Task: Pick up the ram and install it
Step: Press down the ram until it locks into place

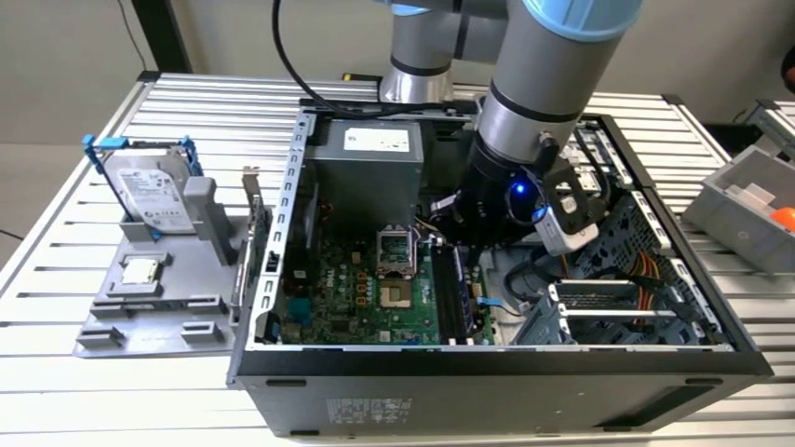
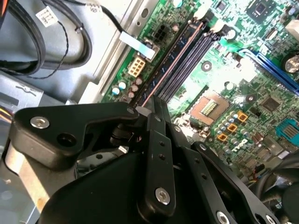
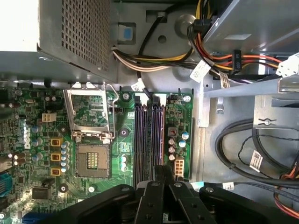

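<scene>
The ram is a long dark stick standing on edge along the memory slots of the motherboard inside the open computer case. In the first wrist view the ram runs straight away from my fingertips. My gripper is shut on the near end of the ram, with the black fingers pressed together around the thin board. In the exterior view the gripper is down inside the case, above the far end of the ram. I cannot tell whether the stick is fully seated in its slot.
The open processor socket lies beside the slots. The power supply and bundled cables crowd the case around them. Outside, on the exterior view's left, a grey tray holds a hard drive and a square chip.
</scene>
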You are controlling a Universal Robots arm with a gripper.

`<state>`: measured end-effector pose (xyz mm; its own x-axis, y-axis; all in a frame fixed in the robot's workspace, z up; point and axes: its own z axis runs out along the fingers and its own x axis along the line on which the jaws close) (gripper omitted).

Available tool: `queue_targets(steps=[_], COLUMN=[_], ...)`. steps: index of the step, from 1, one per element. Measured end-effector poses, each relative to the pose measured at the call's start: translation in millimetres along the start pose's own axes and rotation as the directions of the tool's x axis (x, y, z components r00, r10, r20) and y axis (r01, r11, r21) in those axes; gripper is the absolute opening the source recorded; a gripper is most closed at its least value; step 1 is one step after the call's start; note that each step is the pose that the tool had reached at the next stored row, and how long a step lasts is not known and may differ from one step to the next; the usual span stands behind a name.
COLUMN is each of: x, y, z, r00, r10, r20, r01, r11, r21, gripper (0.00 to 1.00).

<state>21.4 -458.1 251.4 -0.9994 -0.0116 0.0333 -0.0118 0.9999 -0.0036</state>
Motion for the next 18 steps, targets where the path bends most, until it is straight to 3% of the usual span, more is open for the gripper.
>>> queue_targets(steps=[4,18], x=[0.0,0.0], y=[0.0,0.0], z=[-0.1,0.0], r00=[1.0,0.9967], r10=[-0.008,-0.081], r20=[0.0003,0.0004], r01=[0.008,0.081], r11=[0.9999,0.9966], r21=[-0.0147,-0.0128], gripper=[0.0,0.0])
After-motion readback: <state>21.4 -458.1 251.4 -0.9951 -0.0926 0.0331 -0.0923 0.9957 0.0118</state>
